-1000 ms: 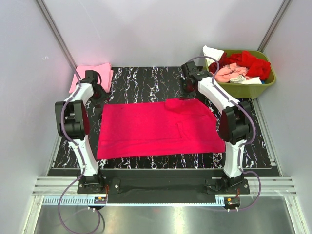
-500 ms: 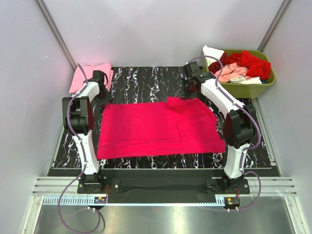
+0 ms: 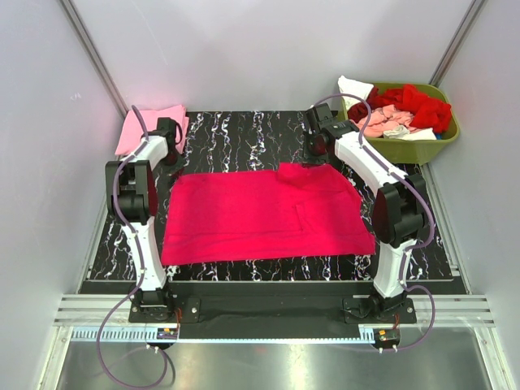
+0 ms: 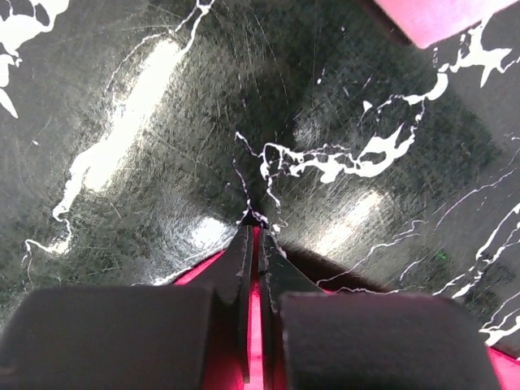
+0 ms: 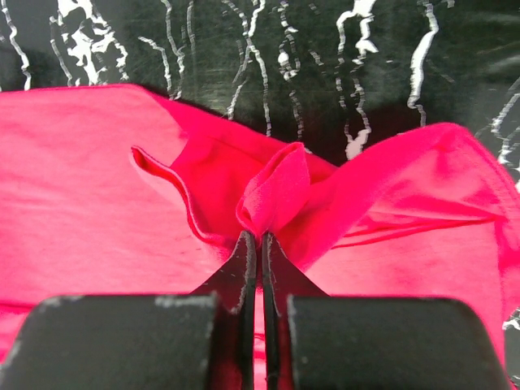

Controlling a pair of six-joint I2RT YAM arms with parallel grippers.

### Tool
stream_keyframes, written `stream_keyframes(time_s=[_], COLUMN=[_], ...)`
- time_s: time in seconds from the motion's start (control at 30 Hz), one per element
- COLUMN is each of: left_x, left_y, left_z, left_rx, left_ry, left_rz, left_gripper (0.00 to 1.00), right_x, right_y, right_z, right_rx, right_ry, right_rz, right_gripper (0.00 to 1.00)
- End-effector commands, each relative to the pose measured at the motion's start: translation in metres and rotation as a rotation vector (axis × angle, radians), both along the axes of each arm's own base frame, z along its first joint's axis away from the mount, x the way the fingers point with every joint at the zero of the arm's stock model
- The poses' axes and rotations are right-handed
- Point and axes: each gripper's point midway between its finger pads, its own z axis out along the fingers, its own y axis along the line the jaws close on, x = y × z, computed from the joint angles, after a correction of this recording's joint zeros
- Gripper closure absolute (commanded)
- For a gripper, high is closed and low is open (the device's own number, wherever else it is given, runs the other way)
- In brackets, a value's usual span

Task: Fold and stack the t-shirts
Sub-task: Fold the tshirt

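Observation:
A bright magenta t-shirt (image 3: 260,215) lies spread flat across the dark marbled mat. My left gripper (image 3: 172,159) is down at the shirt's far left corner. In the left wrist view its jaws (image 4: 256,226) are shut, with a strip of magenta cloth (image 4: 255,325) showing between them. My right gripper (image 3: 314,159) is at the far edge near the collar. It is shut on a raised pinch of the magenta cloth (image 5: 276,191), fingertips (image 5: 262,237) together. A folded light pink t-shirt (image 3: 148,126) lies at the far left corner, and its edge (image 4: 443,16) shows in the left wrist view.
An olive-green basket (image 3: 443,140) stands at the far right and holds red (image 3: 422,101), salmon (image 3: 382,120) and white (image 3: 353,86) t-shirts. White walls close in the mat at the back and both sides. The magenta shirt's far edge runs between the two grippers.
My left gripper has moved in to the shirt's far left corner and closed there. The right gripper keeps its pinch and has barely shifted.

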Motion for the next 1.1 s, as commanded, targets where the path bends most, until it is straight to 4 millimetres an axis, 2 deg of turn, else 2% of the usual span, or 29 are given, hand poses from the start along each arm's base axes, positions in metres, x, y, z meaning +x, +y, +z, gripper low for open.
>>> stream_keyframes(time_s=[0.0,0.07,0.2,0.23,0.4,0.43,0.5,0.73,0.8,0.93,1.0,1.07], left_x=[0.001,0.0,-0.006,-0.008,-0.026,-0.034,-0.04,-0.072,-0.077,-0.087,-0.086,-0.088], left_y=[0.01,0.011,0.016,0.016,0.021,0.024,0.025,0.028,0.026,0.025,0.007,0.002], left_z=[0.019,0.029,0.056,0.06,0.082,0.079,0.09,0.087,0.09,0.087,0.087,0.083], left_rx=[0.052,0.067,0.104,0.112,0.169,0.183,0.195,0.226,0.231,0.224,0.208,0.208], left_ry=[-0.009,-0.005,-0.015,-0.018,-0.035,-0.021,-0.045,-0.019,-0.024,-0.017,-0.03,-0.024], left_rz=[0.0,-0.013,-0.033,-0.038,-0.052,-0.047,-0.044,-0.057,-0.063,-0.07,-0.119,-0.133], left_gripper=[1.0,1.0,1.0,1.0,1.0,1.0,1.0,1.0,1.0,1.0,1.0,1.0], right_x=[0.012,0.017,0.014,0.011,-0.012,-0.016,-0.028,-0.06,-0.067,-0.08,-0.086,-0.091], right_y=[-0.009,-0.017,-0.035,-0.04,-0.067,-0.075,-0.084,-0.108,-0.113,-0.126,-0.132,-0.141], right_z=[0.032,0.041,0.055,0.064,0.056,0.061,0.05,0.051,0.046,0.05,0.05,0.054], right_rx=[-0.028,-0.037,-0.061,-0.059,-0.107,-0.12,-0.134,-0.169,-0.183,-0.209,-0.223,-0.245], right_ry=[-0.091,-0.104,-0.127,-0.144,-0.13,-0.146,-0.118,-0.138,-0.124,-0.142,-0.145,-0.167], right_rz=[-0.023,-0.048,-0.106,-0.123,-0.215,-0.241,-0.27,-0.332,-0.344,-0.382,-0.405,-0.441], right_gripper=[1.0,1.0,1.0,1.0,1.0,1.0,1.0,1.0,1.0,1.0,1.0,1.0])
